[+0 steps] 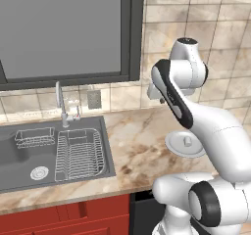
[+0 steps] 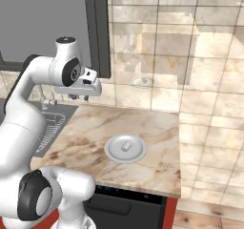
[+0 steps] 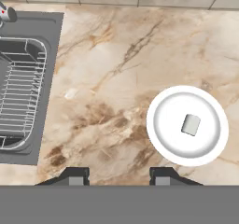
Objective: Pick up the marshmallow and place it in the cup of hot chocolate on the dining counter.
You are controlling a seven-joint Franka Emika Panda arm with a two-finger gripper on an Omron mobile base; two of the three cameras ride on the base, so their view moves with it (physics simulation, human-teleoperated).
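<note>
The marshmallow lies on its side in the middle of a round white plate, a small pale stub tipped a little askew. Taking that plate as the marker, everything else falls into place around it. It sits on the marble counter, toward the front edge and well clear of the tiled wall behind it. Off to the plate's left is the dark sink, with a wire drying rack in the basin half nearer the plate and a smaller wire basket beyond that. The tap stands at the back of the sink, nearer the plate than the smaller basket. Above the sink is a big grey window panel in a dark frame. Below the counter's front edge, down from the plate, a dark appliance top shows beside red cabinet fronts.

The gripper hangs high above the counter, up and to the left of the plate, touching nothing. Its two dark fingertips stand apart with bare marble showing between them; nothing is pinched. From the side the fingers look small and half lost against the wall, so I'd say spread, though not widely.
</note>
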